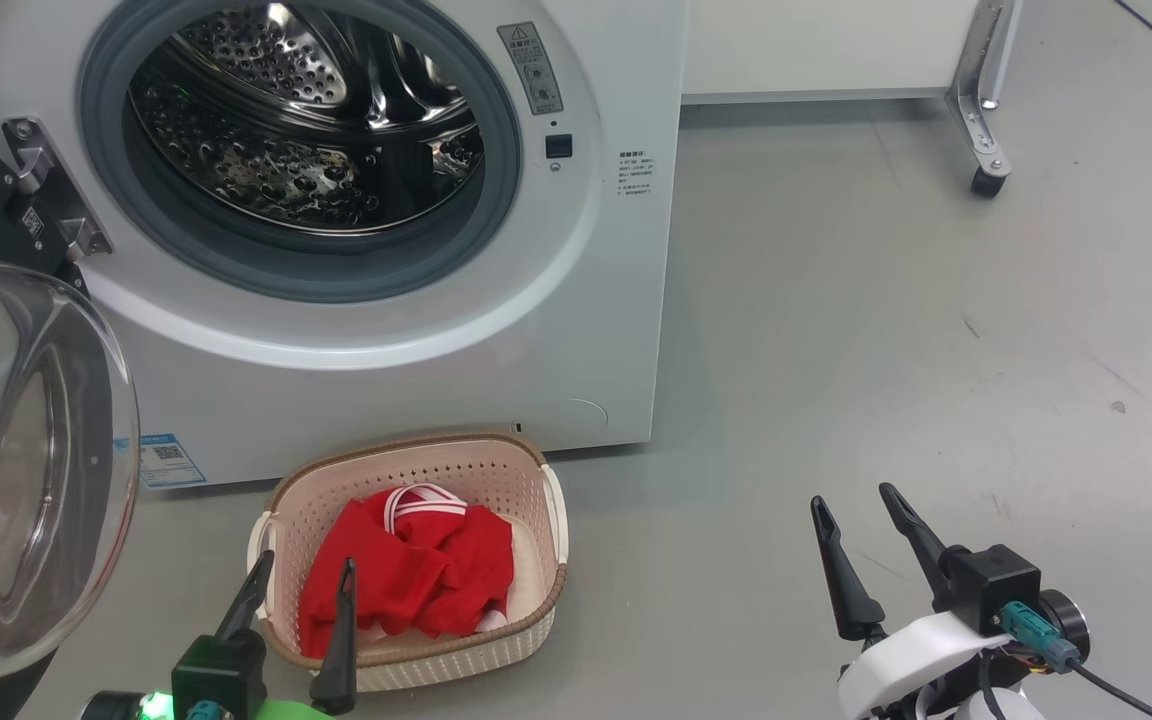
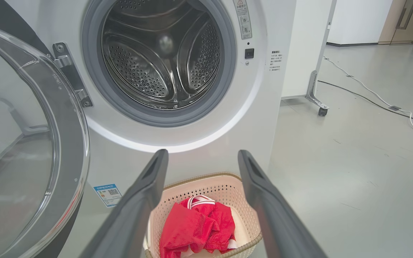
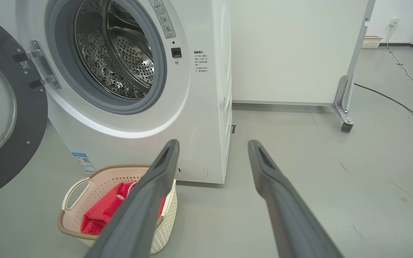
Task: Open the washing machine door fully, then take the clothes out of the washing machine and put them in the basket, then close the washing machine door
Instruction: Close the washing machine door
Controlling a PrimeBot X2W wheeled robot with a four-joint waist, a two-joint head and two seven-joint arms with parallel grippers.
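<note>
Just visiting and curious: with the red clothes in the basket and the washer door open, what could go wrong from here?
1. The open left gripper sits close to the basket; turning away, it might snag the clothes or a handle.
2. The washing machine door could clip the basket as it swings shut.
3. A glancing push on its bulging glass might leave it unlatched.

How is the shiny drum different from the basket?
The drum is shiny steel; the basket is cream plastic with a brown rim. The drum looks empty, while the basket holds the red clothes. The drum opens sideways inside the washing machine; the basket opens upward on the floor. Both are dotted with little holes.
</note>
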